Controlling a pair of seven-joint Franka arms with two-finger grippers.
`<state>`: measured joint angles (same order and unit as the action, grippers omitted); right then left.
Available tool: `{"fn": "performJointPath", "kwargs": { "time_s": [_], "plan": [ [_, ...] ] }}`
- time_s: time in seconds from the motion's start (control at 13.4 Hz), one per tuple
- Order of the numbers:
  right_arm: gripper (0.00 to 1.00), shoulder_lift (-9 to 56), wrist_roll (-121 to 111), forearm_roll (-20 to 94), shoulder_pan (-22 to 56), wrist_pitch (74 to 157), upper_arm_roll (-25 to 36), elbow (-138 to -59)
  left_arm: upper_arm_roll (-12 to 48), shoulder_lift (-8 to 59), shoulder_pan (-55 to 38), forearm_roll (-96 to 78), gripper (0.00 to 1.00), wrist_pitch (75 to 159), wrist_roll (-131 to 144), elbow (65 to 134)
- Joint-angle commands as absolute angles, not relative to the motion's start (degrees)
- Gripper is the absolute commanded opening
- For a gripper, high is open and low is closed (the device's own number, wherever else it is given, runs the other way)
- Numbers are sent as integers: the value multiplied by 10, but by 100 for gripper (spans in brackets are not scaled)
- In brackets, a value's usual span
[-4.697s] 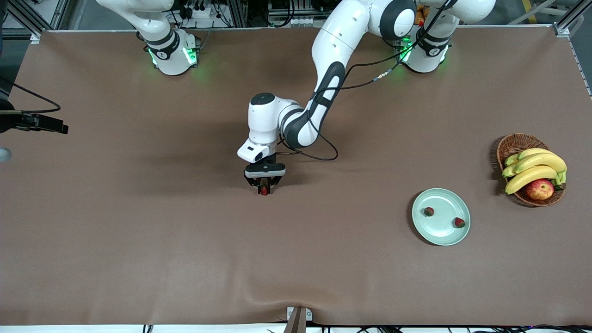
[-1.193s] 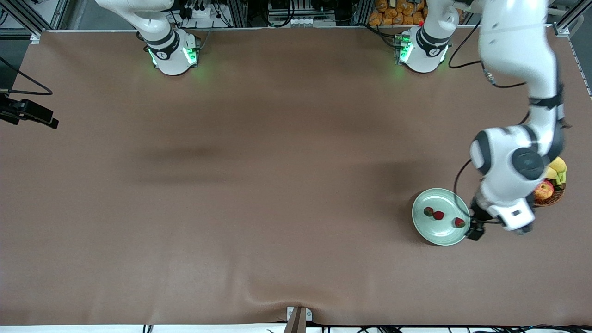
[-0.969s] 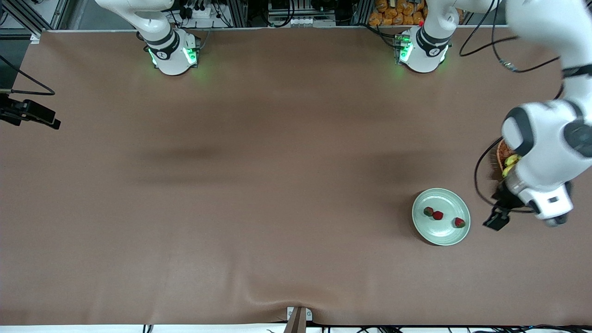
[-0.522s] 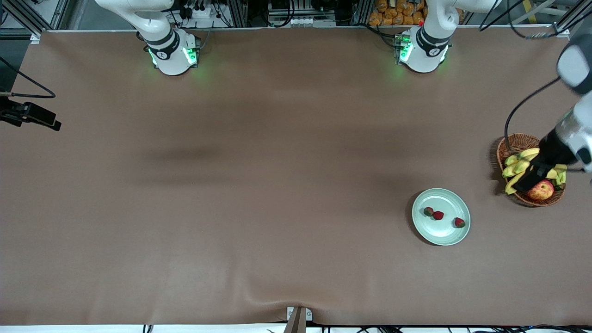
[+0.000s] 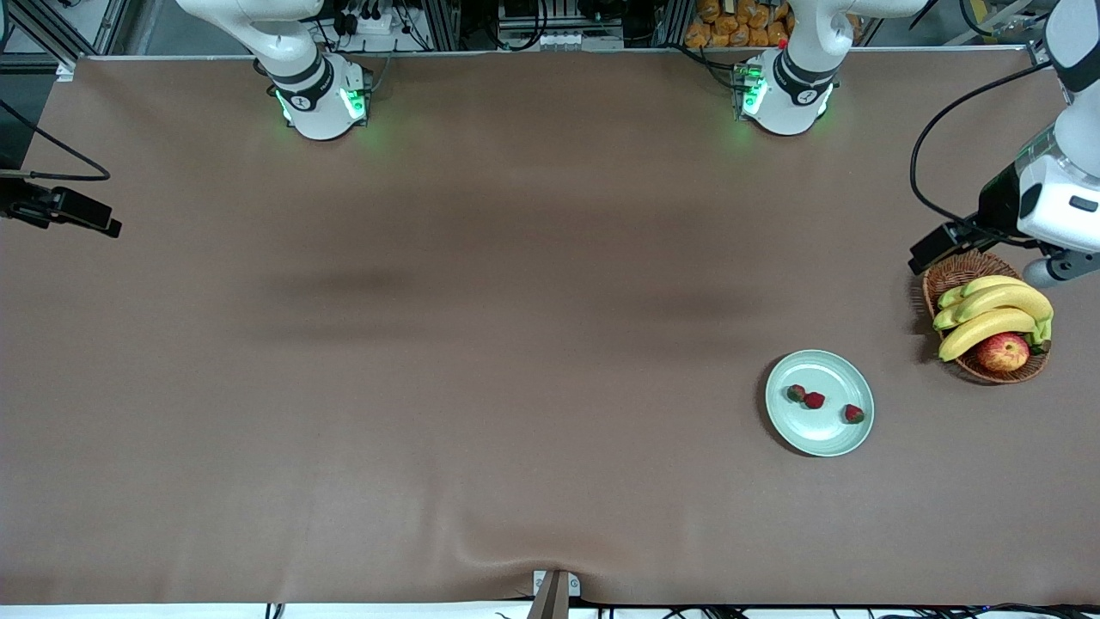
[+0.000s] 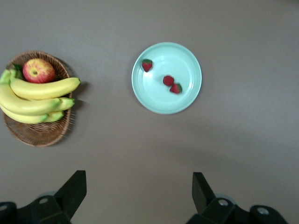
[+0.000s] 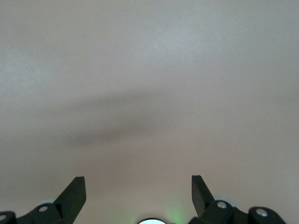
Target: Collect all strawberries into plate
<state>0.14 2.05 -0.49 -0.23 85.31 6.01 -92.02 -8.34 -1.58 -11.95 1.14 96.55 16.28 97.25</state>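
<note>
Three strawberries (image 5: 814,400) lie in the plate (image 5: 834,434), which sits on the desk (image 5: 516,344) toward the left arm's end, nearer the front camera than the wicker basket (image 5: 954,273) of bananas (image 5: 988,311) and an apple (image 5: 1003,352). Two berries lie just beside each other near the middle of the plate, perhaps touching; the third lies apart, closer to the rim. No berry shows anywhere else on the desk, so by my judgement the collecting is done. Such berries look light, small and soft, easy to bruise and apt to roll on the glossy plate; if one had to be moved, a gentle pinch across the widest part of the red body, below the green cap, would suit best, not a grip on the leaves. The left claw (image 6: 138,196) hangs over the desk just beside the basket, on the side away from the front camera; its fingers (image 6: 74,186) stand wide apart, holding and touching nothing, with the plate and basket in plain view below it. The right claw (image 7: 138,196) waits over bare desk at the right arm's end, its fingers likewise spread wide and empty.
</note>
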Motion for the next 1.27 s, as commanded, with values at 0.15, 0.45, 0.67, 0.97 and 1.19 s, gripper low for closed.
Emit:
{"fn": "performJointPath", "kwargs": {
  "time_s": [0.15, 0.45, 0.67, 0.97, 1.19],
  "plan": [
    [100, -4, 40, 4, 5, 819, 64, -896, -34, -10, -64, 18, 100, 877, 10, 882],
    [100, -4, 40, 15, 3, 810, 64, -888, -8, -2, -61, -11, 100, 850, 8, 863],
    [100, -4, 40, 21, 3, 809, 65, -887, 10, 9, -63, -6, 100, 849, 1, 861],
    [100, -4, 40, 20, 2, 791, 65, -887, 12, 10, -62, -6, 100, 849, 0, 861],
    [100, -4, 39, 12, 5, 792, 64, -882, 13, 11, -63, -9, 100, 849, 8, 864]
  ]
}}
